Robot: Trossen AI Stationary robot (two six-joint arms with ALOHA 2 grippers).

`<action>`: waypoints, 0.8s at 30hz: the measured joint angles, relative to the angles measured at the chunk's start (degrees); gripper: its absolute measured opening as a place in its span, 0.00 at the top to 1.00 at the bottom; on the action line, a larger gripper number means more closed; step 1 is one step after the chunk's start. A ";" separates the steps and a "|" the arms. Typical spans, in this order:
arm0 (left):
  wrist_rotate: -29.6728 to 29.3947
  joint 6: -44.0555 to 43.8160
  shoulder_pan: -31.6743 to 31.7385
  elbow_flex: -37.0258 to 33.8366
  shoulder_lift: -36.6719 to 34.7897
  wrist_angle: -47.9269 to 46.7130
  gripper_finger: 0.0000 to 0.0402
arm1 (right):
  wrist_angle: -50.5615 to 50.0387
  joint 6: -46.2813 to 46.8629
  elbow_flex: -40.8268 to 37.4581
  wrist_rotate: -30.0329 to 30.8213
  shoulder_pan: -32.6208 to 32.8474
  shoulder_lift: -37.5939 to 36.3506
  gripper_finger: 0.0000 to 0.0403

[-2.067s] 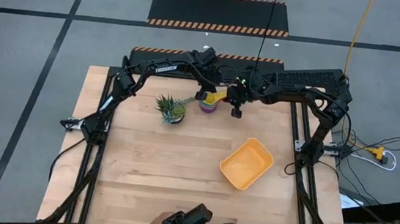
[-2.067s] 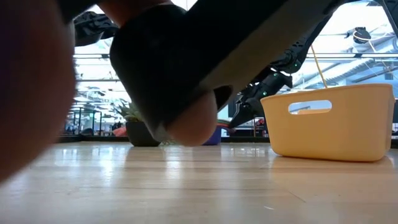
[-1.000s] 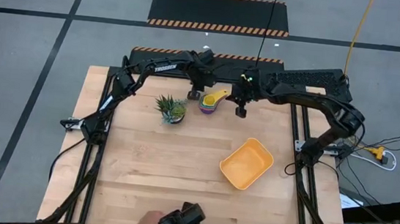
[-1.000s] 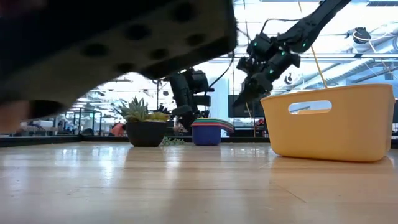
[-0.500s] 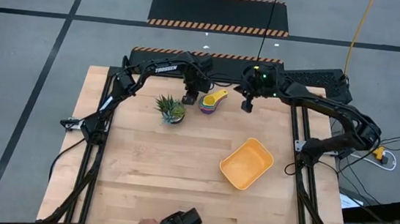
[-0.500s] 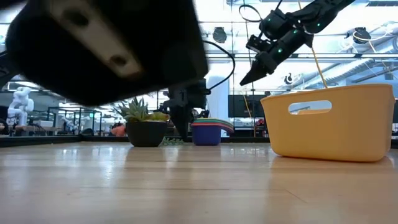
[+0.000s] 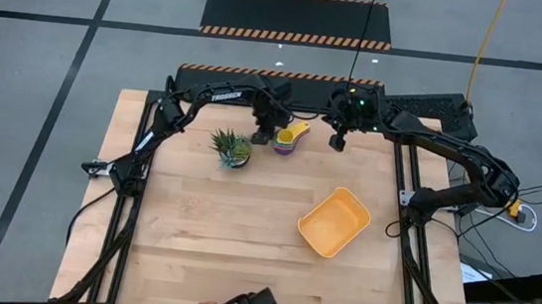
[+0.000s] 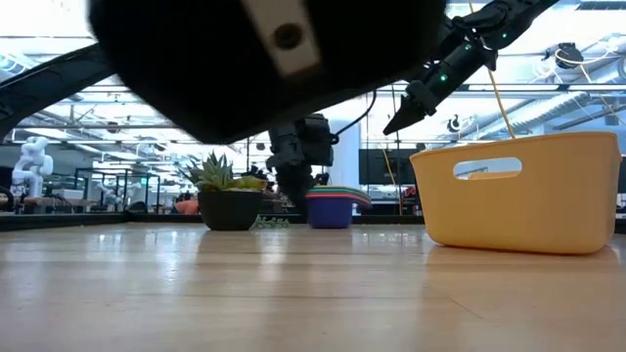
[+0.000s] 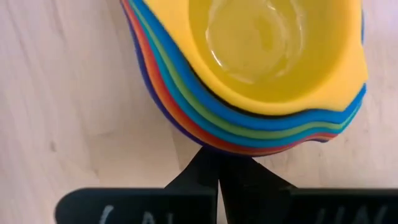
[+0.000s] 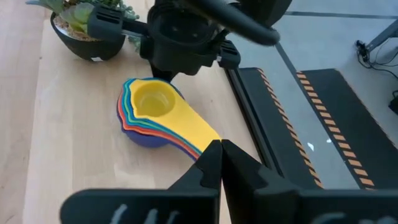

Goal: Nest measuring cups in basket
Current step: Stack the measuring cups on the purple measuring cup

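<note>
- The measuring cups (image 7: 289, 138) sit stacked on the worktop (image 7: 223, 237), well apart from the basket (image 7: 334, 222).
- Left gripper (image 7: 264, 136), pressed together beside the stack, could shove it over.
- Right gripper (image 7: 337, 143), also closed, grips nothing.

I stood in a robotics laboratory or industrial test hall. My wooden bench (image 7: 245, 219) rested on a grey concrete floor (image 7: 40, 60) marked with dark lines, beside a black mat (image 7: 297, 18) edged in orange-and-black hazard stripes. A yellow cable (image 7: 482, 53) ran across the floor toward a power strip (image 7: 510, 207). Beyond the bench, the low view showed a large open hall with a high ceiling, exposed ducts (image 8: 577, 61), railings and a white humanoid figure (image 8: 31, 164) in the background. My arms were mounted on a black metal frame (image 7: 411, 200).
</note>
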 joint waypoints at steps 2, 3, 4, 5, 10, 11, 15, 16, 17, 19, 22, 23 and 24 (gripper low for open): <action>0.15 0.01 -0.25 0.02 0.00 1.07 1.00 | 0.03 0.00 0.00 0.76 0.00 0.00 1.00; 0.28 0.07 -0.31 0.36 0.00 0.95 1.00 | 0.03 0.00 0.00 1.21 0.00 0.00 1.00; 0.60 0.07 -0.41 0.84 0.00 0.91 1.00 | 0.01 0.00 0.00 1.28 0.00 0.01 1.00; 1.19 0.13 -0.54 1.20 0.00 1.32 1.00 | 0.00 0.00 0.00 1.27 0.00 0.02 1.00; 2.26 0.57 -1.81 2.67 -0.02 4.13 1.00 | 0.02 0.00 0.00 1.28 0.00 0.02 1.00; 2.25 0.98 -2.12 3.06 0.00 4.30 1.00 | 0.02 0.00 0.00 1.27 0.00 0.02 1.00; 2.19 1.49 -3.07 3.78 -0.07 3.73 1.00 | -0.03 0.00 0.00 1.25 0.00 0.02 1.00; 2.02 1.45 -3.31 3.81 -0.07 3.70 1.00 | -0.05 0.00 0.00 1.25 0.00 0.02 1.00; 1.41 1.46 -3.51 3.90 -0.07 3.76 1.00 | -0.03 0.00 0.00 1.25 0.00 0.02 1.00; -0.44 1.54 -3.91 3.96 -0.07 3.78 1.00 | -0.08 0.00 0.00 1.20 0.00 0.02 1.00; -2.82 1.79 -4.40 3.96 -0.07 3.77 1.00 | -0.36 0.00 0.00 1.14 0.00 0.02 1.00; -3.32 1.95 -4.44 3.96 -0.07 3.77 1.00 | -0.52 0.00 0.00 1.14 0.00 0.02 1.00; -3.63 2.10 -4.44 3.96 -0.07 3.79 1.00 | -0.57 0.00 0.00 1.11 0.00 0.02 1.00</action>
